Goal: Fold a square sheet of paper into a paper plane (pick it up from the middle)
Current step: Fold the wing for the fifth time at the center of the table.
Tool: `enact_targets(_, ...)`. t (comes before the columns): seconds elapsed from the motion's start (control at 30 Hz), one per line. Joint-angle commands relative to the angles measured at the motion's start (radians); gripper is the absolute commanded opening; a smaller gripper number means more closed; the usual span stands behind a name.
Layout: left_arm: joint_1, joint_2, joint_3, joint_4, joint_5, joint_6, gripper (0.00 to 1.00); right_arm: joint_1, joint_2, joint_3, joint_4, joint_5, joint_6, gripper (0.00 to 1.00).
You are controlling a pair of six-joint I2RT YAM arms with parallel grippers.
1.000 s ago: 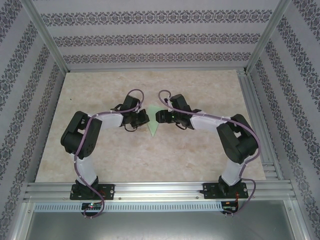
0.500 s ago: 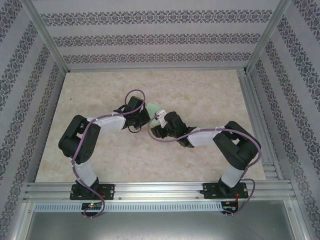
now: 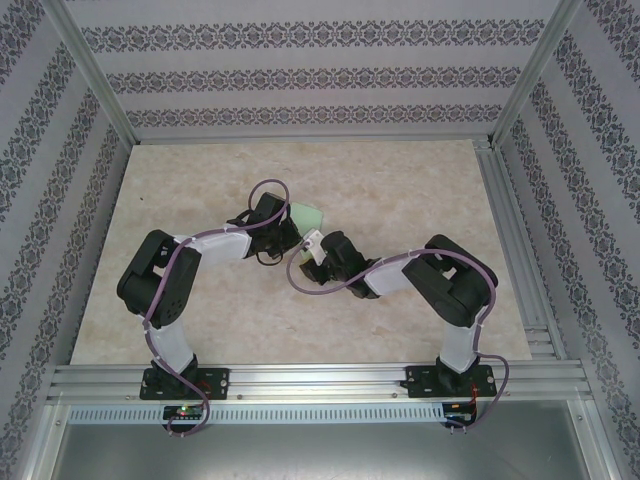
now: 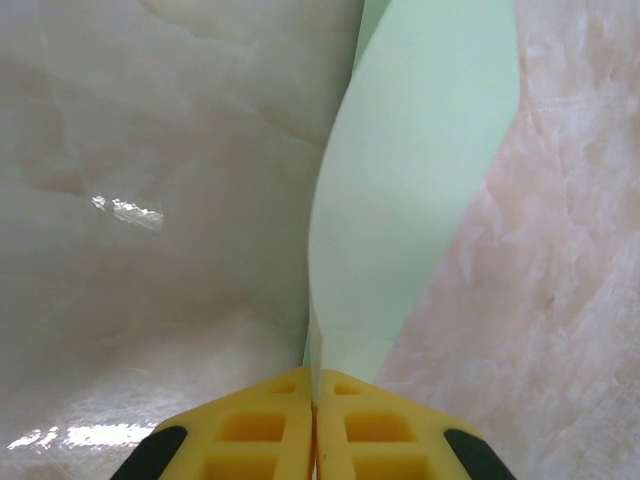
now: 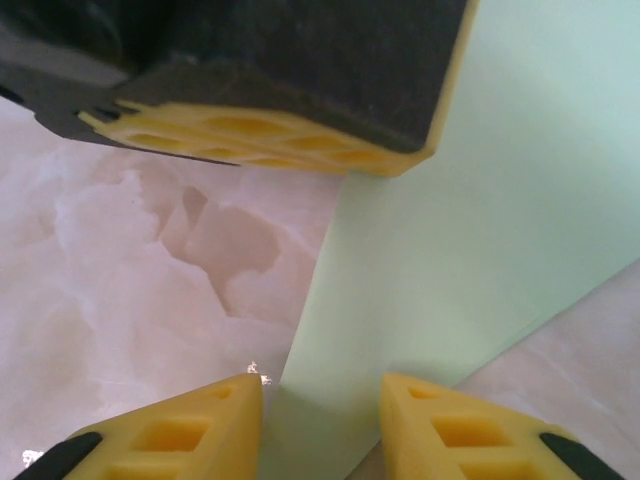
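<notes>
Left jaws are clamped on the thin pale mint-green paper sheet (image 4: 420,180), held over the centre of the marbled beige desk (image 3: 200,180). Right jaws stand apart, straddling its edge. Risk: an opposing pull could tear it or skew the fold.

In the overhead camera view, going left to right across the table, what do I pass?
left arm → paper → right arm
</notes>
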Motion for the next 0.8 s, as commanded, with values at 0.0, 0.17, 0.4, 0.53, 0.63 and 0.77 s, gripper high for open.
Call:
enact_targets(0.0,-0.011,-0.006,-0.011,-0.001,0.006,-0.025,0.11,0.012,0.012,0.014,0.041,0.013,-0.028,0.30)
enact_targets(0.17,-0.003,-0.002,-0.007,-0.007,0.008,-0.013,0.18,0.010,0.006,-0.006,0.044,0.025,-0.061,0.22)
enact_targets(0.4,0.047,0.023,0.007,-0.012,0.059,0.053,0.25,0.003,-0.019,-0.060,0.075,-0.008,-0.103,0.19)
enact_targets(0.53,0.070,0.049,0.016,-0.019,0.101,0.080,0.26,-0.005,-0.035,-0.082,0.092,-0.024,-0.120,0.19)
enact_targets(0.63,0.078,0.049,0.019,-0.035,0.105,0.097,0.24,-0.013,-0.045,-0.095,0.104,-0.035,-0.128,0.19)
enact_targets(0.77,0.079,0.037,0.020,-0.047,0.105,0.104,0.14,-0.014,-0.058,-0.100,0.111,-0.037,-0.128,0.24)
